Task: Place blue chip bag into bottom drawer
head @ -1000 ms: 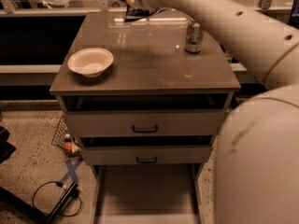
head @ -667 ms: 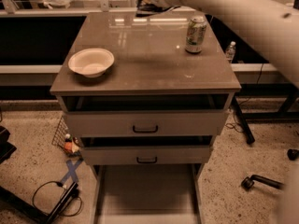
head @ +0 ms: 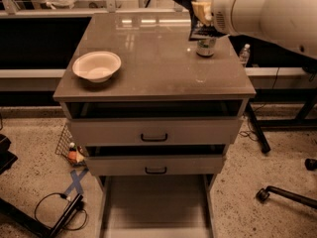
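Bench: a glossy grey-brown top (head: 158, 58), with lights mirrored along its far edge.
Bowl: a white bowl (head: 96, 66) sits near the left edge.
Can: a soda can (head: 205, 47) stands near the far right corner, its top hidden behind the bag.
Gripper: the gripper (head: 200, 11) is above the far right corner, clenched on the bag.
Bag: the blue chip bag (head: 203, 31) is held up off the bench, and its lower end hangs in front of the can.
Drawers: the two upper drawers (head: 154, 131) are slightly open. The bottom drawer (head: 156, 207) is pulled out below the front edge and shows a flat grey floor.
Room: a speckled floor (head: 34, 177) with a blue tape cross (head: 75, 182) and a black cable (head: 47, 207) on the left, and a chair base (head: 285, 195) on the right. A water bottle (head: 243, 54) stands beyond the right edge.
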You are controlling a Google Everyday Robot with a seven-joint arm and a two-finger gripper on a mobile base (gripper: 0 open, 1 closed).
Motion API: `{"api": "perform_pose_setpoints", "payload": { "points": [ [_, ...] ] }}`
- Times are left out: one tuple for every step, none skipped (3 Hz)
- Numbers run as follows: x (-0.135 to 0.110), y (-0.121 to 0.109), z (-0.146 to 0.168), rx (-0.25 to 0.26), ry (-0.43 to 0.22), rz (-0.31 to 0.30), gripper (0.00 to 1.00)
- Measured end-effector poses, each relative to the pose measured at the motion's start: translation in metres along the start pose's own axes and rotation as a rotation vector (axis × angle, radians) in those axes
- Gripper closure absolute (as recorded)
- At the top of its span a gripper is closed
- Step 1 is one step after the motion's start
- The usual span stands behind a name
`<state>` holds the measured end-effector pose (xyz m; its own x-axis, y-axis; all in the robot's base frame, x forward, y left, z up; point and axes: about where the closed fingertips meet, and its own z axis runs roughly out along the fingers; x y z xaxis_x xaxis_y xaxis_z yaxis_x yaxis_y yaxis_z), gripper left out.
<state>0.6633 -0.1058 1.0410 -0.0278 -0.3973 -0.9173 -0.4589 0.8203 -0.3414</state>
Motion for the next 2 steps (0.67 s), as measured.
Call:
{"api": "perform_pose_setpoints", "payload": {
  "points": [
    [0.060, 0.040, -0.034, -0.029, 0.035, 0.034, 1.00],
    [0.142, 0.091, -0.043, -0.113, 0.099, 0.076, 1.00]
  ]
}}
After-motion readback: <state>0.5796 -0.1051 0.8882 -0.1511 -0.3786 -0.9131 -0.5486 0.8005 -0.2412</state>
